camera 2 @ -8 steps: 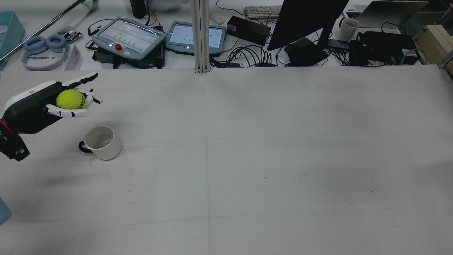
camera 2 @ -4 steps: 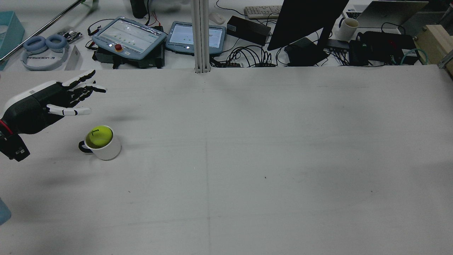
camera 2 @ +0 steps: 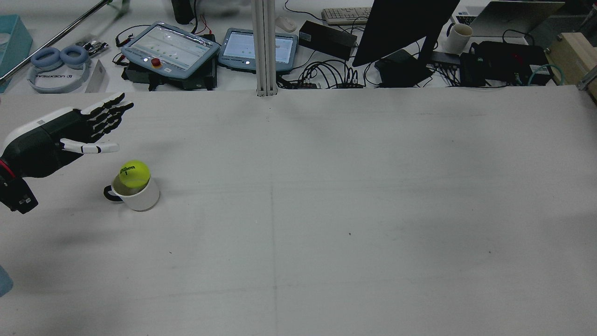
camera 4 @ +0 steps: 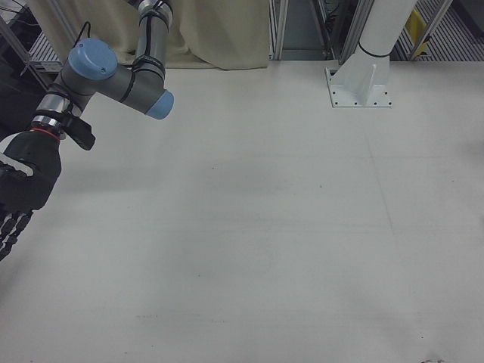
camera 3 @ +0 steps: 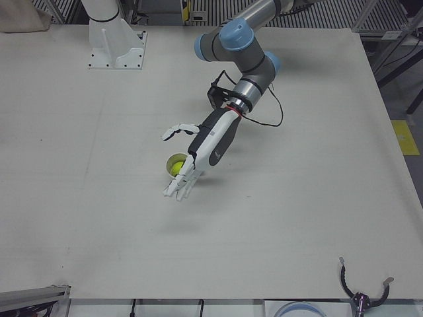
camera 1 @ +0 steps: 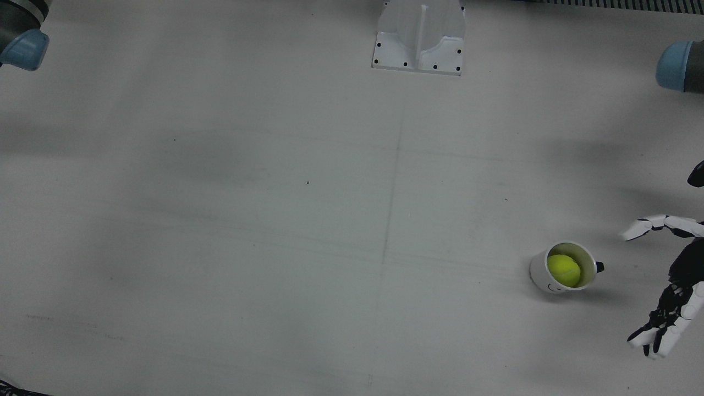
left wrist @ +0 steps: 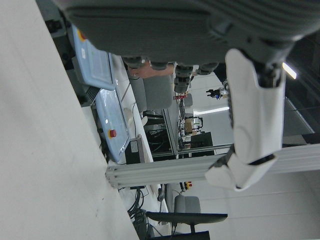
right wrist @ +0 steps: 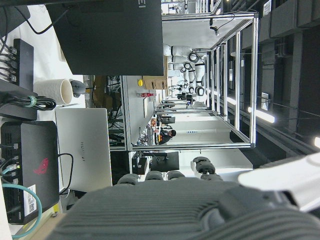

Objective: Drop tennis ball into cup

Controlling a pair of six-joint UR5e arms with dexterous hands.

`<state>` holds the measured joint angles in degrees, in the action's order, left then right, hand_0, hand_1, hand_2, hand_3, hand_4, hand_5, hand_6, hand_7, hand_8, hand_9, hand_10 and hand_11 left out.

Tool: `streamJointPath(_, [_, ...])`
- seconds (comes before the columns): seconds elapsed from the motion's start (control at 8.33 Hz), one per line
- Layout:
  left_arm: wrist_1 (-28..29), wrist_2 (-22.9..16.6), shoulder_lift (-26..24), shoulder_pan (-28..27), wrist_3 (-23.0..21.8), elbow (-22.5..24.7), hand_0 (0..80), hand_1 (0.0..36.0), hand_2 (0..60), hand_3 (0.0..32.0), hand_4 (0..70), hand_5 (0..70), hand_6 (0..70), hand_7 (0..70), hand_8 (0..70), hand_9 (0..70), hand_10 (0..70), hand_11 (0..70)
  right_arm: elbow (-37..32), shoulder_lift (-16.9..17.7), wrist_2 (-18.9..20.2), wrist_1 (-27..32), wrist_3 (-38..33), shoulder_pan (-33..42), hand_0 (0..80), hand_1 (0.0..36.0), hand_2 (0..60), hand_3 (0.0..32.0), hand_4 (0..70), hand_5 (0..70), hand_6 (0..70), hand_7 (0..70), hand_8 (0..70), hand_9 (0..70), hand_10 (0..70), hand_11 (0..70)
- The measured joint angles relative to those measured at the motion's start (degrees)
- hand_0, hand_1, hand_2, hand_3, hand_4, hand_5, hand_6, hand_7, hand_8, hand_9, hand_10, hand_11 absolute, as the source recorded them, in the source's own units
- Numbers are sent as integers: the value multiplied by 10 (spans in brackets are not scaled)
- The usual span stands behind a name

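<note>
Ball in the cup, left hand empty above it

The tennis ball (camera 2: 134, 174) sits at the mouth of the white cup (camera 2: 140, 198), near the surface's left edge in the rear view, riding high at the rim. The left hand (camera 2: 70, 133) hangs just beside it, fingers spread, holding nothing. The right hand (camera 4: 19, 200) hovers by the opposite edge; whether it is open I cannot tell. Best to lift the left hand straight up and away, clear of the cup's handle, so nothing tips.
</note>
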<state>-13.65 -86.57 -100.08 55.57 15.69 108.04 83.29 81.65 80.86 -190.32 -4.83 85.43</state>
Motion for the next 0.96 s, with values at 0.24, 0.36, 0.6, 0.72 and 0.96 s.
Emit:
streamJointPath(0.24, [-35,-3,-38,88,4,-13,571,341,277,0,0,49,3,162,0,18,0,0,0,0,0,0,0,0,0,0,0,0,0,0,0,0,0,0,0,0])
streamJointPath(0.36, [-44,-5,-52,131,8,-33,603,355,240,2,0,55,3,150,0,16,0,0,0,0,0,0,0,0,0,0,0,0,0,0,0,0,0,0,0,0])
streamJointPath(0.6, [-30,-7,-59,200,10,-91,619,356,186,30,0,56,0,141,0,14,0,0,0,0,0,0,0,0,0,0,0,0,0,0,0,0,0,0,0,0])
streamJointPath(0.72, [-19,-8,-59,217,10,-114,631,358,168,28,0,60,3,139,0,13,0,0,0,0,0,0,0,0,0,0,0,0,0,0,0,0,0,0,0,0])
streamJointPath(0.96, [-8,-9,-59,231,9,-136,638,360,188,26,0,63,3,141,0,14,0,0,1,0,0,0,0,0,0,0,0,0,0,0,0,0,0,0,0,0])
